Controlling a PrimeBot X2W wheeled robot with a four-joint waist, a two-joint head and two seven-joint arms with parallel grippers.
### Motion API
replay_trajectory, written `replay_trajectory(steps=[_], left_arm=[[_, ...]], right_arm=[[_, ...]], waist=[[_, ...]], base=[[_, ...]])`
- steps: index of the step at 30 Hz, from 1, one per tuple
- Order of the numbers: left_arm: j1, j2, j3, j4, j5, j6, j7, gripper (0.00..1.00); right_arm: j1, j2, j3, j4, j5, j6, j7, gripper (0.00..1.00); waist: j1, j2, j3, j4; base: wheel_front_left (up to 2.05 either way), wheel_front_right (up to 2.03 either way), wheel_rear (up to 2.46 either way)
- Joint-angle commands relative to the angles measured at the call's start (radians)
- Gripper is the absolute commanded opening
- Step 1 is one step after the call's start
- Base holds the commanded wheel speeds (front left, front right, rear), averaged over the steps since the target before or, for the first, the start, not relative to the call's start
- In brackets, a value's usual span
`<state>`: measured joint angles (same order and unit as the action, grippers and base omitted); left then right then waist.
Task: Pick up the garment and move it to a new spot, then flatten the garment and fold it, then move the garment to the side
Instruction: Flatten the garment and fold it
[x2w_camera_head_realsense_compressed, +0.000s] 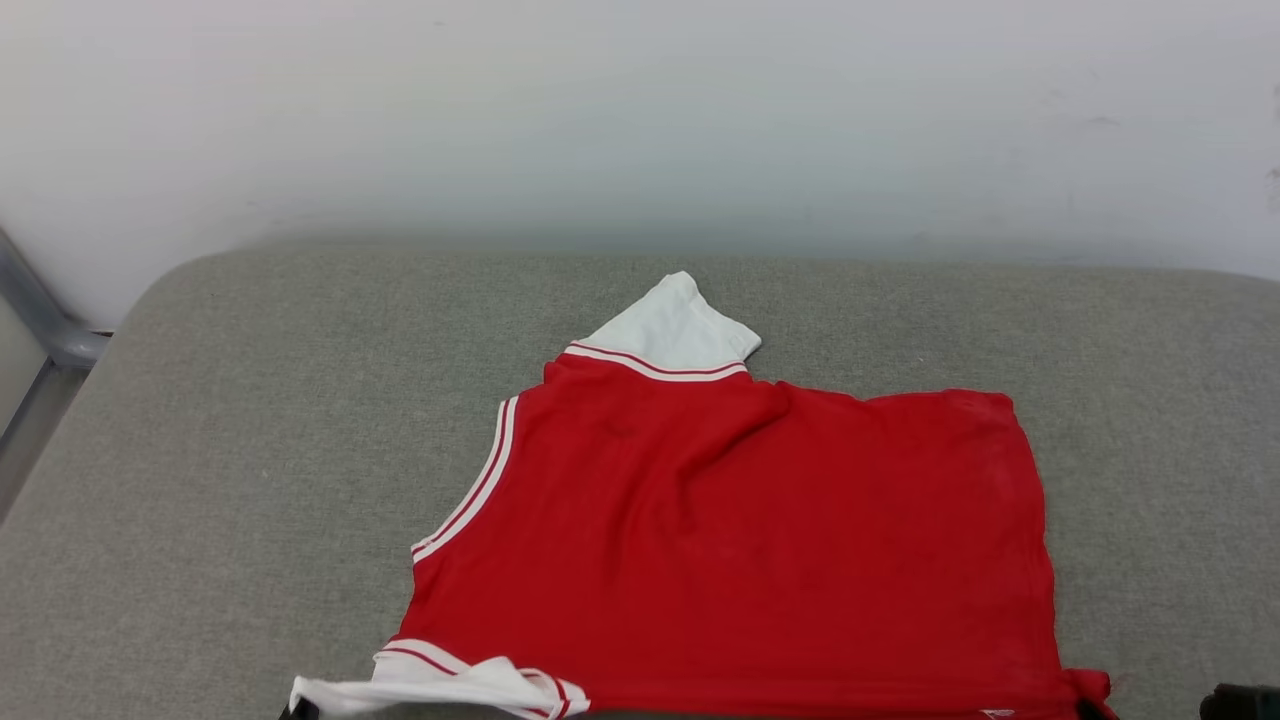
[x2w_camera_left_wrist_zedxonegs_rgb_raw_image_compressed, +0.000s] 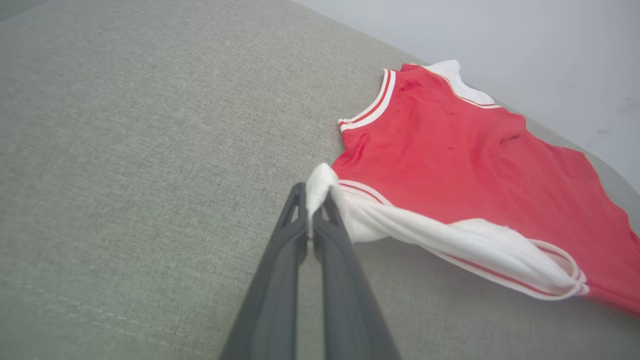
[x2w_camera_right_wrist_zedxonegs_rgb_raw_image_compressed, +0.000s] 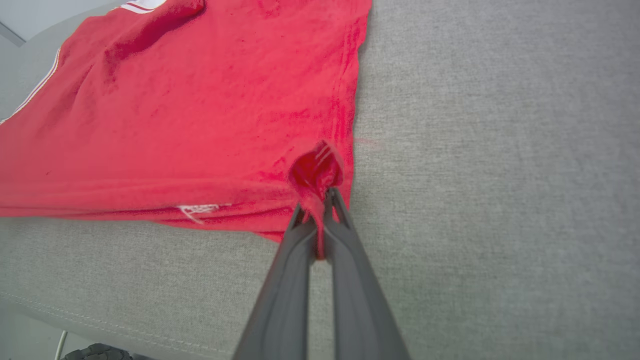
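Looking down through the head view, I see the garment (x2w_camera_head_realsense_compressed: 740, 540) lying mostly flat on the grey upholstered surface (x2w_camera_head_realsense_compressed: 220, 450). Its red body spreads toward my right. The far sleeve (x2w_camera_head_realsense_compressed: 675, 330), which is white, points at the pale wall (x2w_camera_head_realsense_compressed: 640, 110), and the near sleeve (x2w_camera_head_realsense_compressed: 440, 690) is bunched at the bottom edge of the picture.

On the left wrist view, my left gripper (x2w_camera_left_wrist_zedxonegs_rgb_raw_image_compressed: 314, 197) has its fingers pressed together on the tip of the near sleeve. The sleeve runs as a twisted white band from the fingertips back to the red body.

On the right wrist view, my right gripper (x2w_camera_right_wrist_zedxonegs_rgb_raw_image_compressed: 320, 202) is pinching a puckered fold of red cloth at the hem corner, with the fabric gathered between the closed fingers.
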<state>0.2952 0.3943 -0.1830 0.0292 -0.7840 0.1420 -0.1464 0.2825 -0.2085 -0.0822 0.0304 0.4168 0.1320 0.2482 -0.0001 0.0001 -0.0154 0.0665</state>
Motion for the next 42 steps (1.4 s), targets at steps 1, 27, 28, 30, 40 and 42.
replay_trajectory(steps=[1,27,28,30,40,42], left_arm=[[-0.039,0.007,0.0,-0.014,0.006,-0.002,0.007,0.0],[-0.59,-0.065,-0.118,0.377,0.014,-0.216,0.016,0.0],[-0.597,-0.07,-0.126,0.395,0.01,-0.223,0.023,0.0],[-0.615,-0.075,-0.135,0.427,0.003,-0.234,0.029,0.07],[-0.621,-0.064,-0.113,0.5,-0.011,-0.233,-0.021,1.0],[-0.606,-0.043,-0.111,0.488,-0.009,-0.228,-0.01,1.0]], right_arm=[[-0.007,0.003,-0.013,-0.01,-0.011,-0.002,0.011,0.0],[-0.424,-0.031,0.106,0.172,-0.072,-0.002,0.018,0.03],[-0.425,-0.03,0.108,0.186,-0.074,-0.002,0.014,0.09],[-0.426,-0.024,0.11,0.21,-0.082,-0.002,0.003,0.45],[-0.415,0.012,0.113,0.179,-0.123,-0.002,-0.241,1.0],[-0.4,0.02,0.109,0.162,-0.134,-0.002,-0.281,1.0]], waist=[[0.0001,-0.0001,0.009,0.001],[0.0001,-0.0001,0.294,-0.029],[0.0001,-0.0001,0.297,-0.028],[0.0001,-0.0001,0.298,-0.026],[0.0001,-0.0001,0.227,-0.043],[0.0001,-0.0001,0.201,-0.049]], base=[[0.0,0.0,0.0],[0.0,0.0,0.0],[0.0,0.0,0.0],[0.0,0.0,0.0],[0.0,0.0,0.0],[0.0,0.0,0.0]])
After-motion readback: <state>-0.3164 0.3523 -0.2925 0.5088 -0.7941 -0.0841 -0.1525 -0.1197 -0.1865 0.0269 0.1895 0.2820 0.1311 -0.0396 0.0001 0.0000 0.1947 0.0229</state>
